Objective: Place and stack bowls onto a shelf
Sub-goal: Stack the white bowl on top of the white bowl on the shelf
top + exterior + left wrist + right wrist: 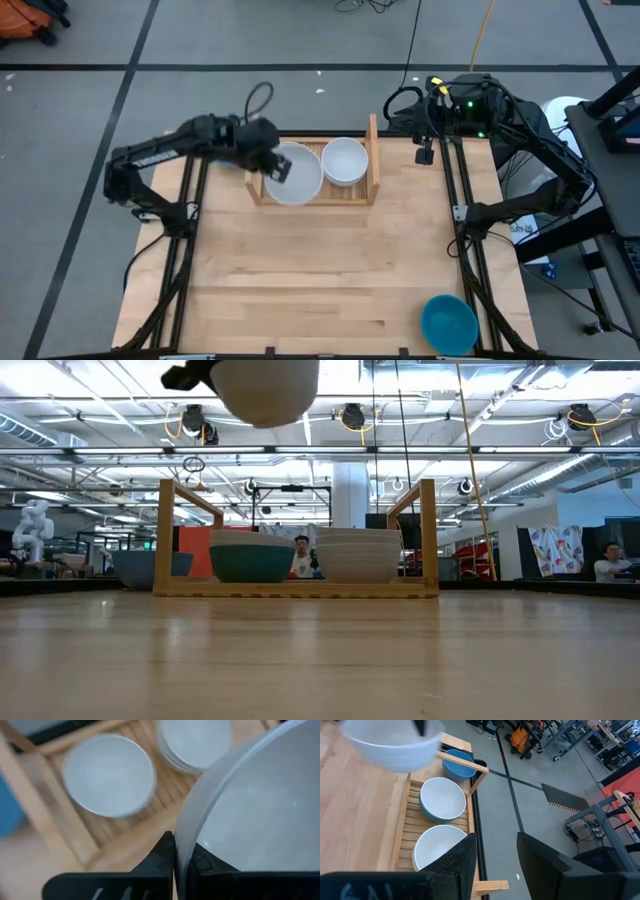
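Observation:
My left gripper point(274, 166) is shut on a white bowl point(296, 174) and holds it high above the left half of the shelf point(362, 192); the low view shows that bowl point(268, 388) well above the rack. On the shelf's slats stand a white bowl nested in a teal one point(250, 556) at the left and a stack of white bowls point(358, 555) at the right. My right gripper point(495, 847) waits open in the air off the shelf's right end, with nothing between its fingers. My left gripper pinches the white bowl's rim point(181, 851) between its two fingers, one finger point(161, 854) outside the wall and one point(206, 863) inside the bowl. The fingers slant down from the table's left. The bowl is lifted clear, its opening facing up.
A blue bowl point(457, 764) sits just beyond the shelf's left side board. Another blue bowl point(449, 322) sits at the table's near right corner. The bare wooden tabletop point(320, 270) stretches in front of the shelf. People and equipment show in the room behind.

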